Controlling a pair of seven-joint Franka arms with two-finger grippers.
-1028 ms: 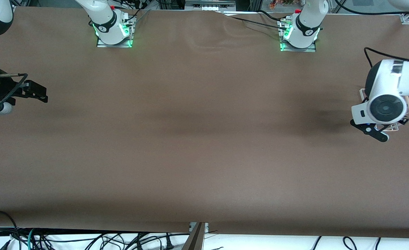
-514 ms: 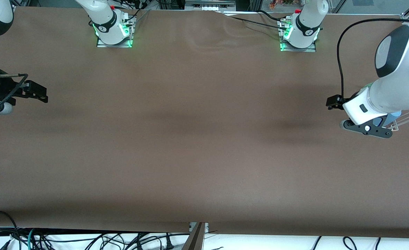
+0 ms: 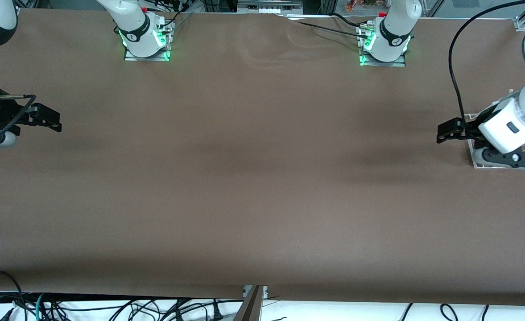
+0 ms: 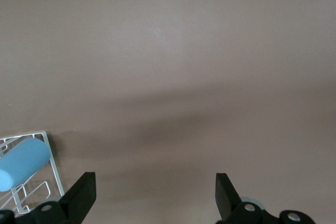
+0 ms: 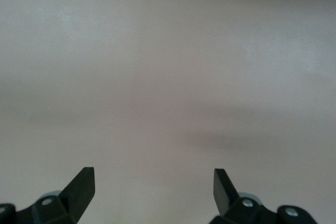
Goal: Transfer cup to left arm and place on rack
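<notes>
We see the cup (image 4: 22,162) lying on its side on the rack (image 4: 51,165) at the left arm's end of the table (image 3: 253,178). The left gripper (image 4: 152,198) hangs beside the rack, jaws wide and empty. The right gripper (image 5: 152,192) waits over the bare table, jaws wide too.

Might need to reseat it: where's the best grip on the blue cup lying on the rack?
Probably across the blue cup at mid-body, coming from above: it lies tilted on the white wire rack, its smooth tapered side exposed. The open left gripper is beside the rack, holding nothing.
</notes>
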